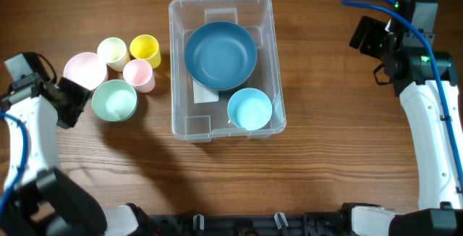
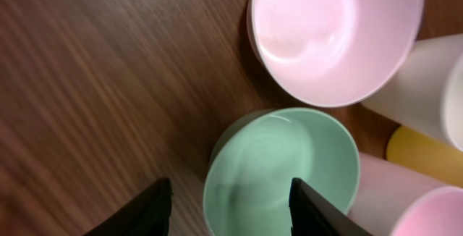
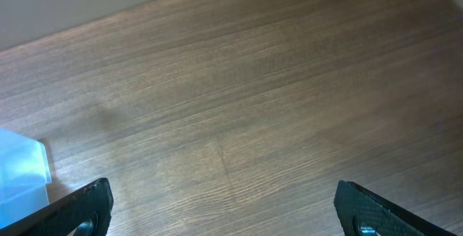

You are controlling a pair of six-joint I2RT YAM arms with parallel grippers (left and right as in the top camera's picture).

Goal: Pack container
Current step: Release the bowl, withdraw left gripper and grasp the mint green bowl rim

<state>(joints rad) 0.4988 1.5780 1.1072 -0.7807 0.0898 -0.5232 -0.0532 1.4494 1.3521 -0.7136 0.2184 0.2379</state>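
Container (image 1: 172,62) sits at the middle of the table, long side running away from us, well apart from both arms. Clear thin plastic, rounded corners, raised rim, white label (image 1: 205,93) showing through the floor. Inside: a wide dark blue bowl (image 1: 221,55) at the far end, a small light blue bowl (image 1: 249,109) at the near right corner, the two rims close together.

We judge the bin light and somewhat flexible, with walls too slick and broad for a pinch. The rim is the place to take hold, on a long side, and it may twist if lifted from one edge alone.

Left of the bin, a cluster waiting: pink bowl (image 1: 83,69), cream cup (image 1: 112,51), yellow cup (image 1: 145,49), pink cup (image 1: 137,75), mint green bowl (image 1: 114,100). All smooth, matte-glossy hard plastic, round, thin-walled. Likely light and prone to skid, so best pinched across a wall at the lip.

Left gripper (image 2: 230,207) hovers at the mint green bowl, fingers roughly half apart, one outside its wall and one over its hollow. They hold nothing.

Right gripper (image 3: 224,207) hangs over bare wood-grain table (image 3: 253,106), fingers spread fully wide, nothing between them.
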